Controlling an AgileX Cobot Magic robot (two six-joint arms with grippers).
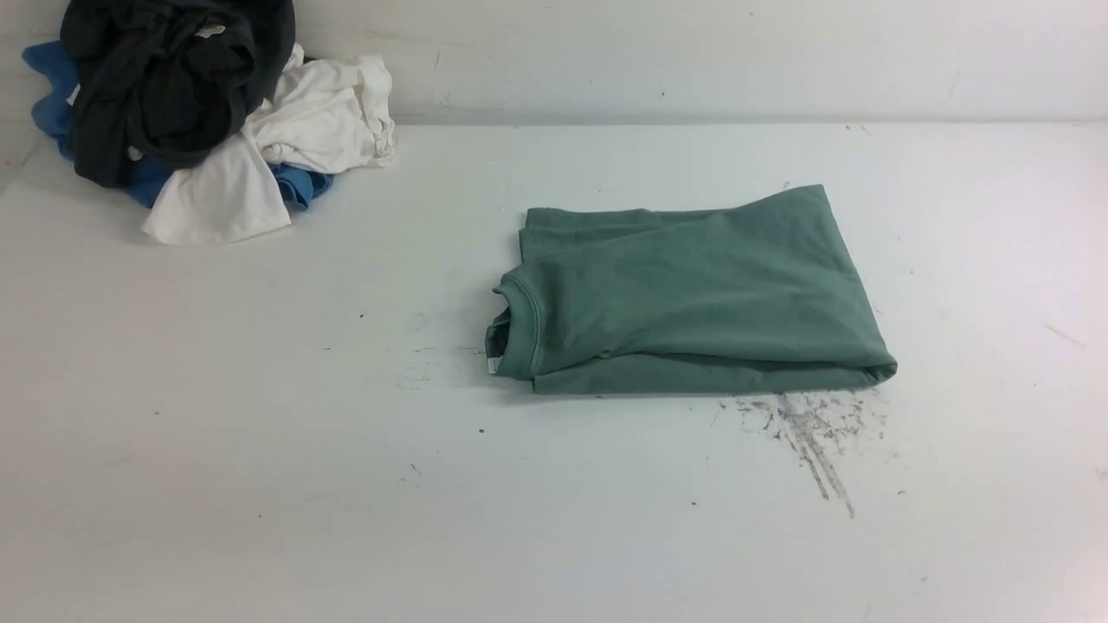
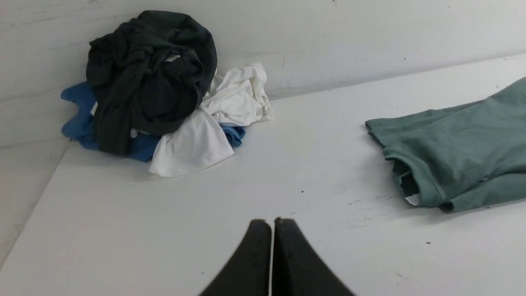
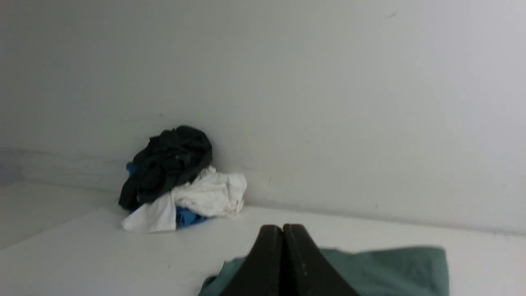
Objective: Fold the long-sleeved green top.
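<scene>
- green long-sleeved top: soft matt knit cloth, ribbed neck band, small white tag at collar
- table: smooth white matt surface, scuffed, grey scratch marks near top
- black garment: matt crumpled cloth
- white garment: thin creased cloth
- blue garment: matt cloth
- left gripper fingers: black, matt, plastic-looking
- wall: white, matt, faintly marked
</scene>
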